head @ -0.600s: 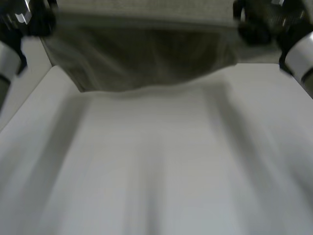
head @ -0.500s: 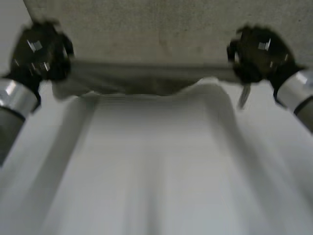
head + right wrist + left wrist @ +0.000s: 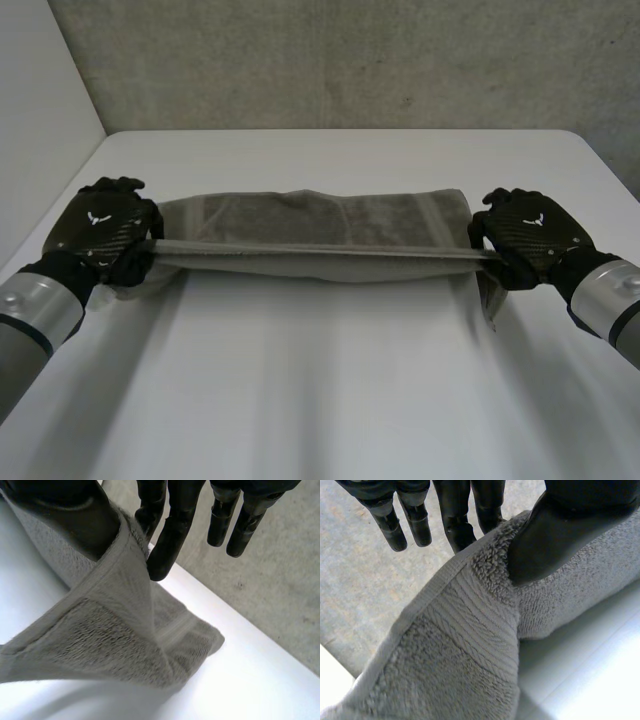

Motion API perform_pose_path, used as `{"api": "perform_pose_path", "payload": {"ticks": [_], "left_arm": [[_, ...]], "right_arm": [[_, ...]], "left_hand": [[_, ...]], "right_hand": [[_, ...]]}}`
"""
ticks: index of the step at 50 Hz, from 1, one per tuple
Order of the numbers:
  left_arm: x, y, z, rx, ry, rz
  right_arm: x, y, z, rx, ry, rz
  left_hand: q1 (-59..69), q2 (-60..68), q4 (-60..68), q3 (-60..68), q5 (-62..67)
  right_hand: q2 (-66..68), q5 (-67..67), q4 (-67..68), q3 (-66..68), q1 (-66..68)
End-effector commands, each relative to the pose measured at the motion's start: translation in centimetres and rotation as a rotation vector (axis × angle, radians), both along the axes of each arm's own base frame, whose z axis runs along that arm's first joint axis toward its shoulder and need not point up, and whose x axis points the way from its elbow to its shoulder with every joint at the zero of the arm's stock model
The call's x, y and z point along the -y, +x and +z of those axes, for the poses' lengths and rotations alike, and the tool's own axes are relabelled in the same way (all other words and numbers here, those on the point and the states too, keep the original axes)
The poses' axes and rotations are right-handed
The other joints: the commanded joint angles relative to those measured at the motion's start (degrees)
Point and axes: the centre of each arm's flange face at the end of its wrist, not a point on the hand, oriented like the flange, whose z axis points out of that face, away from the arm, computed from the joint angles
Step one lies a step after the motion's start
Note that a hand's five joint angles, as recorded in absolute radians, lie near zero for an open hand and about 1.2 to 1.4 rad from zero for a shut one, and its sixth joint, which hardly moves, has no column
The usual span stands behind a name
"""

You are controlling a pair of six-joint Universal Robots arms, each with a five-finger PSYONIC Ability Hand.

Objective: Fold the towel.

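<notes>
One grey towel point(image 3: 320, 232) is here, a single long piece of terry cloth with one woven band near each end. There are two black robot hands: one left hand point(image 3: 100, 235) and one right hand point(image 3: 530, 235). Two arms lead to them, one left arm point(image 3: 35, 310) and one right arm point(image 3: 612, 300), each with one silver-grey wrist section. One white surface point(image 3: 330, 380) carries the towel. One rough grey wall point(image 3: 330, 60) stands behind it. From each wrist, the count is one hand on the one towel.
</notes>
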Motion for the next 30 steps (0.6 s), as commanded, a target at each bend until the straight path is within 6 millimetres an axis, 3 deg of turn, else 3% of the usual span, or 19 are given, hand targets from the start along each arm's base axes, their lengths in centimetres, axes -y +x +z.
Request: {"api": "perform_pose_path", "payload": {"ticks": [1, 8, 12, 17, 18, 19, 20, 27, 30], "left_arm": [[-0.4, 0.5, -0.2, -0.003, 0.023, 0.016], [-0.9, 0.4, -1.2, -0.001, 0.061, 0.011], [-0.9, 0.5, -1.4, -0.002, 0.069, 0.016], [-0.7, 0.7, -1.3, -0.003, 0.066, 0.024], [-0.6, 0.9, -1.3, -0.003, 0.066, 0.032], [-0.6, 0.9, -1.3, -0.003, 0.066, 0.032], [-0.5, 1.0, -1.4, -0.003, 0.069, 0.038], [-0.4, 1.1, -2.1, 0.002, 0.092, 0.039], [-0.1, 1.1, -2.9, 0.009, 0.121, 0.043]], "right_arm": [[0.0, -0.5, -1.6, -0.016, 0.098, -0.036], [1.4, -1.0, -4.8, -0.016, 0.211, -0.101], [1.8, -1.2, -5.3, -0.018, 0.228, -0.124], [2.0, -1.5, -5.1, -0.024, 0.220, -0.159], [2.1, -1.7, -4.9, -0.021, 0.214, -0.166], [2.1, -1.7, -4.9, -0.021, 0.214, -0.166], [2.2, -1.7, -4.7, -0.014, 0.207, -0.164], [1.8, -1.4, -3.4, 0.012, 0.179, -0.126], [1.8, -1.8, -1.7, 0.032, 0.132, -0.139]], "left_hand": [[6.92, 2.81, -3.36, -2.93, 3.64], [6.92, 2.81, -3.36, -2.93, 3.64], [6.92, 2.81, -3.36, -2.93, 3.64], [6.92, 2.81, -3.36, -2.93, 3.64], [6.92, 2.81, -3.36, -2.93, 3.64], [6.92, 2.81, -3.36, -2.93, 3.64], [6.92, 2.81, -3.36, -2.93, 3.64], [6.92, 2.81, -3.36, -2.93, 3.64], [6.92, 2.81, -3.36, -2.93, 3.64]], "right_hand": [[-4.67, -4.75, -4.37, -2.44, -3.48], [-7.36, -7.44, -4.37, -2.44, -6.17], [-14.87, -14.96, -4.37, -2.44, -13.68], [-16.61, -16.69, -4.37, -2.44, -15.42], [-7.95, -8.03, -4.37, -2.44, -6.76], [-7.86, -7.95, -4.37, -2.44, -6.68], [3.57, 3.48, -4.37, -2.44, 4.75], [3.68, 3.60, -4.37, -2.44, 4.87], [3.68, 3.60, -4.37, -2.44, 4.87]]}}
